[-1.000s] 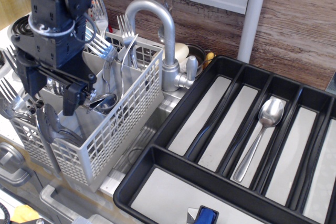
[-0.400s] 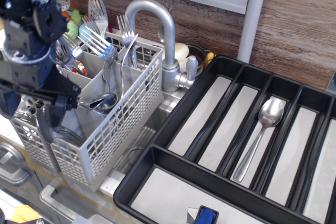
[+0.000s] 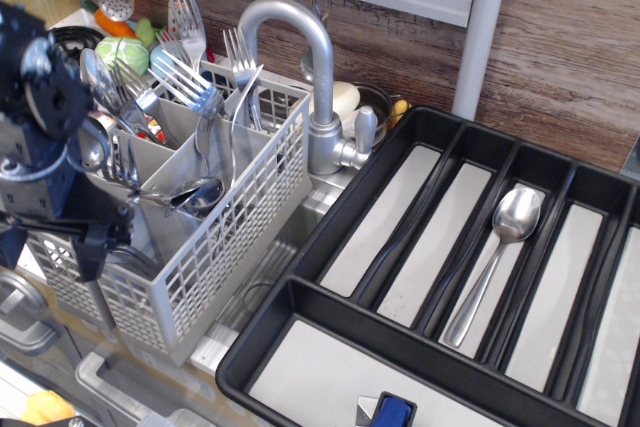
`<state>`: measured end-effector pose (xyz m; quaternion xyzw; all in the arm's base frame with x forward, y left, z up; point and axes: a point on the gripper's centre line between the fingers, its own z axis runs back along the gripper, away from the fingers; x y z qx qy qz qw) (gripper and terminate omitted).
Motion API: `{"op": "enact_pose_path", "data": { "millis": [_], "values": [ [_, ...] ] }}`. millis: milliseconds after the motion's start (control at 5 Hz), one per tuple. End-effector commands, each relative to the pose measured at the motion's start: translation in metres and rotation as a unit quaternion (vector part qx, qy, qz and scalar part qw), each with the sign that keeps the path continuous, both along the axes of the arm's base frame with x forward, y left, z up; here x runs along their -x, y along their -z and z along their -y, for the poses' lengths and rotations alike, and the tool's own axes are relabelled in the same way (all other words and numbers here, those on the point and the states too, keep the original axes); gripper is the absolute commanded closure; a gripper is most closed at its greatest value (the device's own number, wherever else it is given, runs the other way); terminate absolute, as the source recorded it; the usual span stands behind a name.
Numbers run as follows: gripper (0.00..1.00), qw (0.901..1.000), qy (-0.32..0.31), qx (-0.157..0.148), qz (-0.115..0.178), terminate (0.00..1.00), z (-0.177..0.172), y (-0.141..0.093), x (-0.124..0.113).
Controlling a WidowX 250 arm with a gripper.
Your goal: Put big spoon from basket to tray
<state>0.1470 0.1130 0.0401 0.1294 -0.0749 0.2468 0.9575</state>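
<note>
The arm had swung left and down since a second ago, from over the middle of the basket (image 3: 215, 247) to its left edge, half out of view; the gripper (image 3: 55, 237) hung low by the basket's front-left corner, its dark fingers (image 3: 95, 247) against the lattice wall, and I could not tell how wide they stood or whether they held anything; a spoon (image 3: 195, 190) lay tilted in the front compartment, bowl shining, its handle running back toward the arm; whether that was the big spoon I could not say; forks (image 3: 195, 87) stood up from the rear compartments, and more cutlery crowded the left ones; a steel tap (image 3: 305, 77) curved up just behind the basket; to the right sat the tray (image 3: 300, 297), black with pale floors; a paler spoon (image 3: 495, 262) rested in one long slot, bowl toward the wall; a small blue thing (image 3: 393, 411) showed at the near edge of the wide slot.
</note>
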Motion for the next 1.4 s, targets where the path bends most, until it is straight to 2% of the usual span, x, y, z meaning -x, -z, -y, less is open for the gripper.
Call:
{"op": "enact_pose_path", "data": {
  "millis": [0,200,400,600,800,1000,1200],
  "values": [
    [1.00,0.9994,0.009,-0.027,0.019,0.00,-0.004,-0.001,-0.009],
    [1.00,0.9988,0.018,-0.045,0.012,0.00,-0.001,-0.010,-0.015],
    [1.00,0.9971,0.014,-0.075,-0.001,0.00,0.002,-0.037,-0.019],
    [1.00,0.9906,0.014,-0.135,-0.014,0.00,0.011,-0.077,-0.018],
    [1.00,0.9827,0.040,-0.174,-0.049,0.00,0.020,-0.123,-0.023],
    [1.00,0.9801,0.067,-0.168,-0.080,0.00,0.037,-0.157,-0.035],
    [1.00,0.9841,0.088,-0.104,-0.114,0.00,0.055,-0.186,-0.050]
  ]
}}
